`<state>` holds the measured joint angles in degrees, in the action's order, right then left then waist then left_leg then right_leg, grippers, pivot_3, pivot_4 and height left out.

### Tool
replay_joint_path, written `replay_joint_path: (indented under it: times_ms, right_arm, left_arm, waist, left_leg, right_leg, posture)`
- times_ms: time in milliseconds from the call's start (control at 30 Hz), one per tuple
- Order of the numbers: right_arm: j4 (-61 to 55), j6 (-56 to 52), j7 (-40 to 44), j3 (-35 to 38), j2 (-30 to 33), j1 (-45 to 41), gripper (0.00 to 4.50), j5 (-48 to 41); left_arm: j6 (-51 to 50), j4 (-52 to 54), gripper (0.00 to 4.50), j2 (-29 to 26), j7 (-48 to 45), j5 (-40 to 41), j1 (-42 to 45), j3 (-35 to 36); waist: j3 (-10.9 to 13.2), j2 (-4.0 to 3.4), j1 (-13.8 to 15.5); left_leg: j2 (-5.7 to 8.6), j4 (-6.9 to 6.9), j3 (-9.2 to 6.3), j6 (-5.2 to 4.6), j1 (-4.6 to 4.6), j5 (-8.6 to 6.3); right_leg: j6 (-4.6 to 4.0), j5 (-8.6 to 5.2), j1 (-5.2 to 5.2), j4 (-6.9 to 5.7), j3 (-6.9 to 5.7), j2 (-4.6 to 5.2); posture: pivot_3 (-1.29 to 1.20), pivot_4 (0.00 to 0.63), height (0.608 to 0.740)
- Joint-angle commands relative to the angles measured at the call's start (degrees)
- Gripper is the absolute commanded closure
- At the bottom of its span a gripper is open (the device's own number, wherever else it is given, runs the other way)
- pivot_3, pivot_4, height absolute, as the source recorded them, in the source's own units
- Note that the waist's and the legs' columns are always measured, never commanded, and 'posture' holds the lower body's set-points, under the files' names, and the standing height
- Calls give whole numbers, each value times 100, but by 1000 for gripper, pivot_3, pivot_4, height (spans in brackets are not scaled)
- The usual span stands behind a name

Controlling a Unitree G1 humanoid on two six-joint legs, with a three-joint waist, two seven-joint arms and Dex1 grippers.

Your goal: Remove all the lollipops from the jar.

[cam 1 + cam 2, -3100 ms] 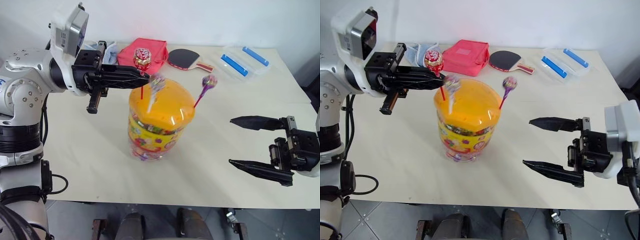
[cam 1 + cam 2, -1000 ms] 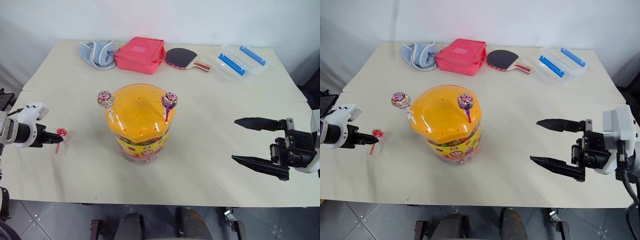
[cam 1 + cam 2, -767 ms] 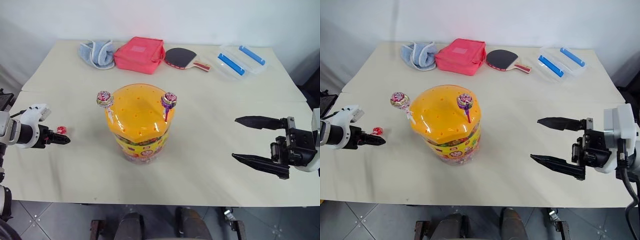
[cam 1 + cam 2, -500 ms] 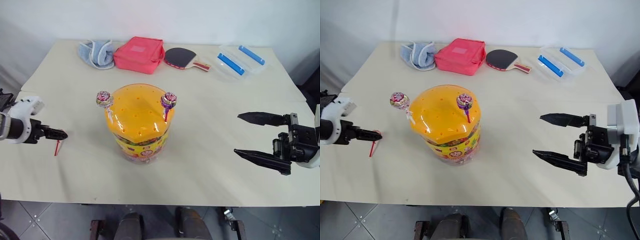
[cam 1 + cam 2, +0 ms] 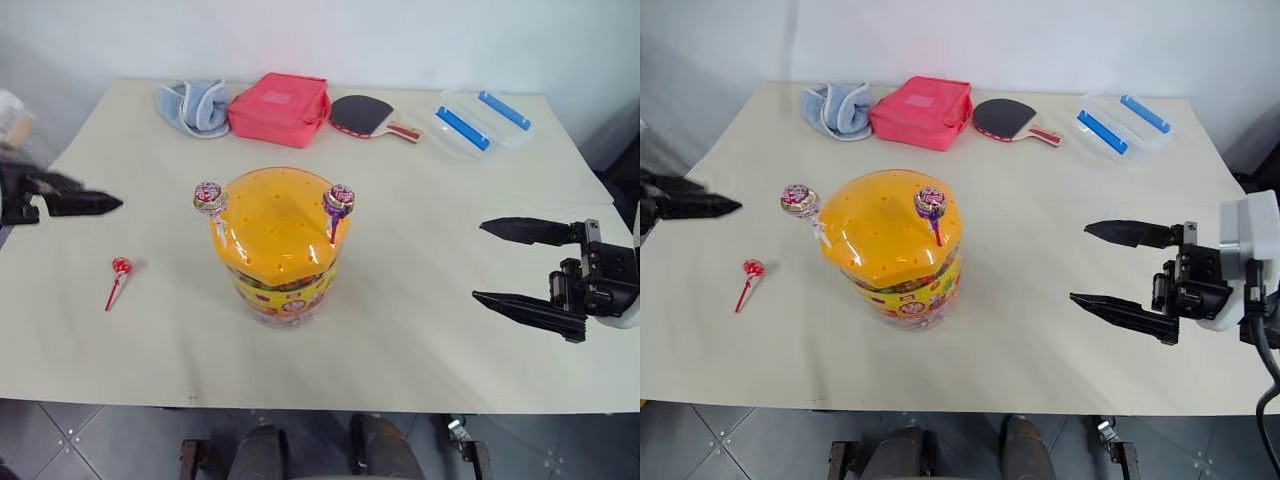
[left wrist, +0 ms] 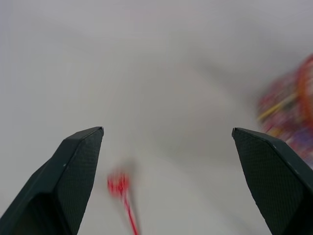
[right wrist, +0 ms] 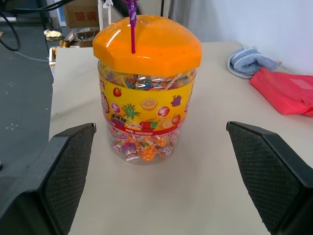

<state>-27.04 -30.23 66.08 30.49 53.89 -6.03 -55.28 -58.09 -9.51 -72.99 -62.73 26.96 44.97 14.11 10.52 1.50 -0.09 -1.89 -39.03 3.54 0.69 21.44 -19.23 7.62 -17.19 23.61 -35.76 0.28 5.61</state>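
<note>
I see a pale beige worktop (image 5: 420,300). The jar (image 5: 278,245) stands near its middle. A red lollipop (image 5: 117,278) lies flat on the surface well to the jar's left. Along the far edge, from left to right, lie a blue cloth (image 5: 195,105), a red pouch (image 5: 280,95), a table-tennis paddle (image 5: 366,115) and clear boxes with blue clips (image 5: 480,118).

L gripper (image 6: 166,147), R gripper (image 5: 512,262): jaws wide.
</note>
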Motion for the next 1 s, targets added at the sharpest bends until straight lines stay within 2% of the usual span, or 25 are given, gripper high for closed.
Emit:
replay_joint_path:
  times_ms: [33,200,400,600,800,1000]
  right_arm:
    - [-306,-34,-168,53,19,-115,0,-231]
    - [-353,-34,-177,86,28,-48,0,-287]
    - [-249,-84,48,152,184,-122,0,-373]
    - [-159,-61,100,-25,197,-300,0,-312]
    - [-162,-50,116,-125,182,-403,0,-284]
    - [-214,-35,92,-114,119,-418,0,-343]
  left_arm:
    - [1134,200,24,444,-492,513,-348,1108]
    - [2082,347,24,945,-1841,1197,-1245,1841]
    - [2162,864,24,1302,-2778,1941,-1785,1607]
    - [2230,1139,24,1692,-2639,2338,-1407,1038]
    - [2268,1262,24,2212,-2381,2375,-804,337]
    - [2216,1251,24,2275,-2363,2257,-590,4]
  waist:
    - [0,-2,-2]
    - [1,-1,-12]
    - [0,-1,20]
    - [0,0,4]
    - [0,0,4]
    - [0,0,-12]
  left_leg:
    - [0,-4,2,1,-2,0]
    - [-6,-4,9,3,-6,0]
    - [-3,-5,8,-2,-6,-4]
    - [-2,-6,3,-8,-6,-7]
    - [-1,-7,4,-4,-6,-5]
    - [-2,-7,5,-4,-6,-5]
  right_leg:
    - [0,0,0,-9,-1,3]
    - [0,0,1,-10,0,-1]
    - [0,0,-3,-8,2,3]
    - [1,0,-4,-7,2,4]
    - [1,1,-4,-8,2,2]
    - [1,1,-2,-7,3,-3]
  posture:
    - [0,150,740]
    - [0,150,740]
    - [0,150,740]
    - [0,150,740]
    - [0,150,740]
    - [0,150,740]
